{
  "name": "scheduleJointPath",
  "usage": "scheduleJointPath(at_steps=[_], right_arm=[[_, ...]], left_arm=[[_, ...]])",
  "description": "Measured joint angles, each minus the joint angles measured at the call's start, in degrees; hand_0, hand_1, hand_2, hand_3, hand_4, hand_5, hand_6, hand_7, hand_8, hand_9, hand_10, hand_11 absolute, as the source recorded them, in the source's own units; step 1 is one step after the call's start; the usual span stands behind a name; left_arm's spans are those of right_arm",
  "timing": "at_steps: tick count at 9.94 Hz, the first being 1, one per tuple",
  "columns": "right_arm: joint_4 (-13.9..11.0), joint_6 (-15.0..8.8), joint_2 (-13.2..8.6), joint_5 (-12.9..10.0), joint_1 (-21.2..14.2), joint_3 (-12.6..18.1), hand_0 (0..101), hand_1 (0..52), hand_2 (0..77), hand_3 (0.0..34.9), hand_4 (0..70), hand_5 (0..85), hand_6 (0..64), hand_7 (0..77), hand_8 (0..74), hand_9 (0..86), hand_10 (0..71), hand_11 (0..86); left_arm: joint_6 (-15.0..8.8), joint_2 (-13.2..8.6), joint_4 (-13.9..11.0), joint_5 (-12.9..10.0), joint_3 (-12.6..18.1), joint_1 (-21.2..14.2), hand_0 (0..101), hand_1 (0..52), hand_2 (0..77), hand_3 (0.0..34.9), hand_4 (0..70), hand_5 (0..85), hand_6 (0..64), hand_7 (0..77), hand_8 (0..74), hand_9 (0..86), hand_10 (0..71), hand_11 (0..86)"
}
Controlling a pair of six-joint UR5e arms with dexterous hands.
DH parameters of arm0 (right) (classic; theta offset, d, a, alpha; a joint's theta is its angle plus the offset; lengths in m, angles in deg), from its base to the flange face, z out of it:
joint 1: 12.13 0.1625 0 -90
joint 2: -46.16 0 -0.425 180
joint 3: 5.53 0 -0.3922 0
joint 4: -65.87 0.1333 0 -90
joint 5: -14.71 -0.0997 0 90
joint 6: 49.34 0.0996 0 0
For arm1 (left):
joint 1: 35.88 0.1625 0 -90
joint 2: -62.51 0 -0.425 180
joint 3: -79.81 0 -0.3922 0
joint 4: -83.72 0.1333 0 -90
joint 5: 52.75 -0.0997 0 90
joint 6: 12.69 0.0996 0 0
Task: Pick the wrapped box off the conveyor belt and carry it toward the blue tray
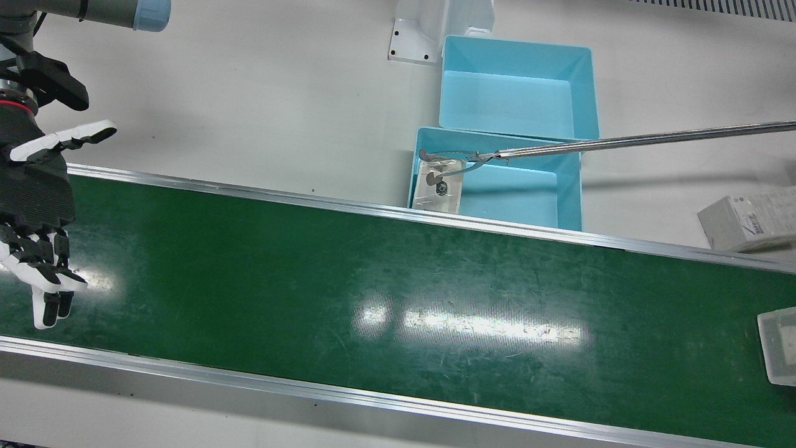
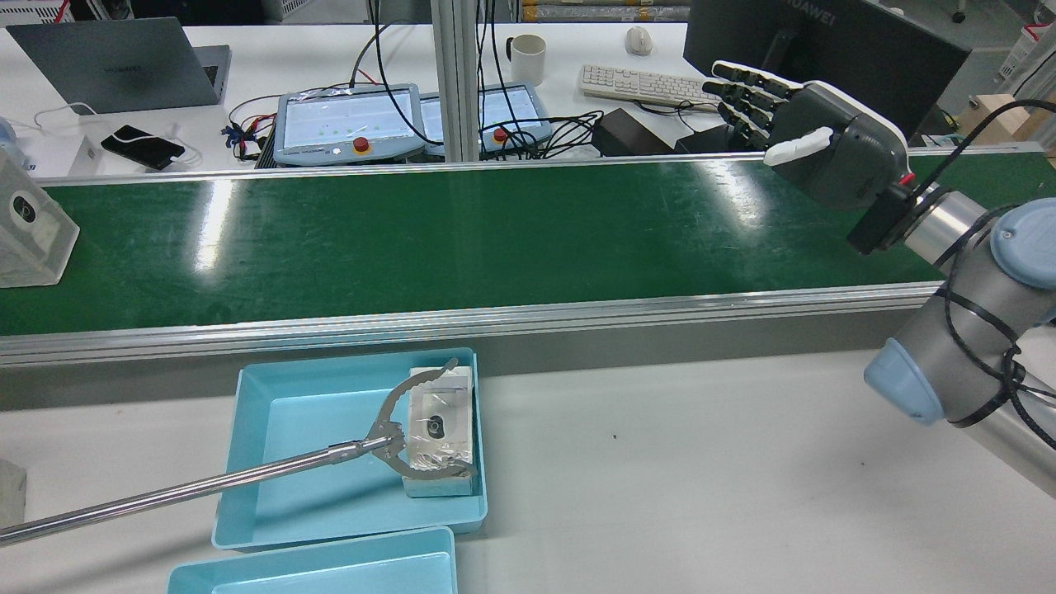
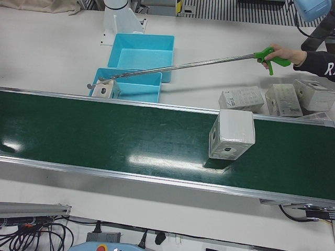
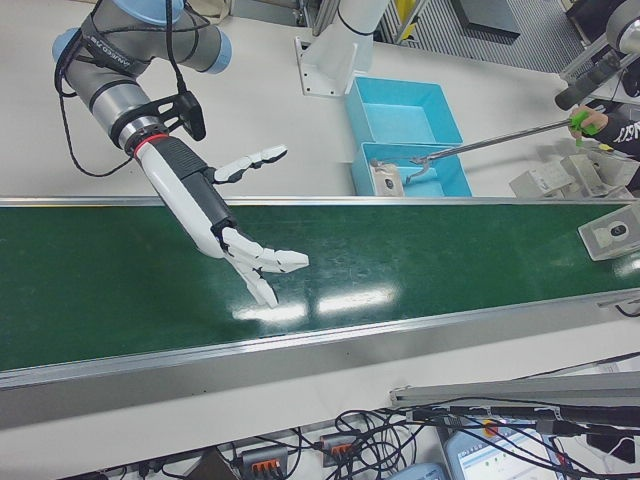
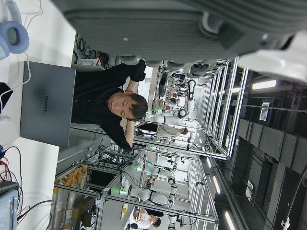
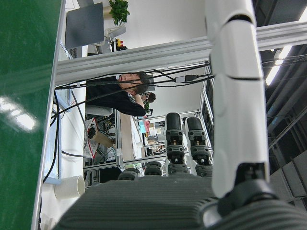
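A wrapped white box (image 3: 230, 135) stands on the green conveyor belt (image 1: 373, 274), at its far end on the robot's left side; it also shows in the rear view (image 2: 25, 227) and at the front view's right edge (image 1: 777, 348). My right hand (image 1: 37, 205) is open and empty, hovering over the opposite end of the belt, far from that box; it also shows in the rear view (image 2: 813, 136). The blue tray (image 1: 559, 186) sits beside the belt and holds another wrapped box (image 1: 438, 180). My left hand (image 5: 168, 28) shows only in its own view, open, holding nothing.
A person's long grabber tool (image 1: 653, 140) reaches into the blue tray, its claw around the box there. A second blue tray (image 1: 516, 87) lies just behind the first one. Several wrapped boxes (image 3: 241, 98) lie on the table beside the belt.
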Motion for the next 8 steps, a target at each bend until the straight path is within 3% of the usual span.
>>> scheduleJointPath(at_steps=[1, 2, 3, 4, 5, 6, 7, 8], right_arm=[[0.0, -0.1, -0.6, 0.0, -0.1, -0.6, 50, 13.6, 8.2, 0.0, 14.7, 12.5, 6.5, 20.2, 1.1, 2.7, 0.5, 2.2], [0.0, 0.0, -1.0, 0.0, -0.1, -0.9, 49, 13.1, 5.5, 4.6, 11.5, 10.9, 7.1, 19.1, 2.2, 2.2, 0.5, 2.2], [0.0, 0.1, -1.1, 0.0, -0.1, -1.0, 49, 13.1, 4.9, 5.7, 12.0, 11.5, 7.1, 18.0, 2.2, 2.2, 0.5, 1.6], [0.0, 0.3, -1.1, 0.1, 0.1, -0.9, 49, 13.1, 5.5, 10.0, 8.2, 11.5, 4.9, 14.2, 2.2, 2.2, 0.0, 1.6], [0.0, 0.4, -1.0, 0.1, 0.2, -0.8, 49, 16.4, 11.4, 13.7, 8.2, 11.5, 4.9, 15.8, 2.2, 2.2, 0.0, 1.6], [0.0, 0.5, -0.9, 0.1, 0.2, -0.8, 52, 25.6, 19.6, 11.1, 16.9, 26.2, 13.1, 26.7, 9.3, 13.1, 8.2, 1.6], [0.0, 0.5, -1.0, 0.1, 0.1, -0.7, 54, 25.6, 19.6, 6.5, 16.9, 26.2, 13.1, 26.7, 9.3, 13.1, 8.2, 1.6], [0.1, 0.4, -1.0, 0.2, 0.1, -0.7, 54, 25.6, 19.6, 6.5, 16.9, 26.2, 13.1, 26.7, 9.3, 13.1, 8.2, 1.6]], left_arm=[[0.0, 0.0, 0.0, 0.0, 0.0, 0.0, 0, 0.0, 1.1, 0.0, 0.0, 1.1, 0.0, 0.5, 0.5, 0.0, 0.5, 0.0], [0.0, 0.0, 0.0, 0.0, 0.0, 0.0, 0, 0.0, 1.1, 0.0, 0.0, 1.1, 0.0, 0.5, 0.5, 0.0, 0.5, 0.0], [0.0, 0.0, 0.0, 0.0, 0.0, 0.0, 0, 0.0, 1.1, 0.0, 0.0, 1.1, 0.0, 0.5, 0.5, 0.5, 0.5, 0.0], [0.0, 0.0, 0.0, 0.0, 0.0, 0.0, 0, 0.0, 0.5, 0.0, 0.0, 0.5, 0.0, 0.5, 0.5, 0.5, 0.0, 0.5], [0.0, 0.0, 0.0, 0.0, 0.0, 0.0, 0, 0.0, 1.1, 0.0, 0.0, 0.5, 0.0, 0.5, 0.5, 0.0, 0.5, 0.5], [0.0, 0.0, 0.0, 0.0, 0.0, 0.0, 0, 0.0, 1.1, 0.0, 0.0, 0.5, 0.0, 0.5, 0.5, 0.0, 0.5, 0.5], [0.0, 0.0, 0.0, 0.0, 0.0, 0.0, 0, 0.0, 0.5, 0.0, 0.0, 0.5, 0.0, 0.5, 0.5, 0.0, 0.5, 0.0], [0.0, 0.0, 0.0, 0.0, 0.0, 0.0, 0, 0.0, 1.1, 0.0, 0.0, 0.5, 0.0, 0.5, 0.5, 0.0, 0.5, 0.0]])
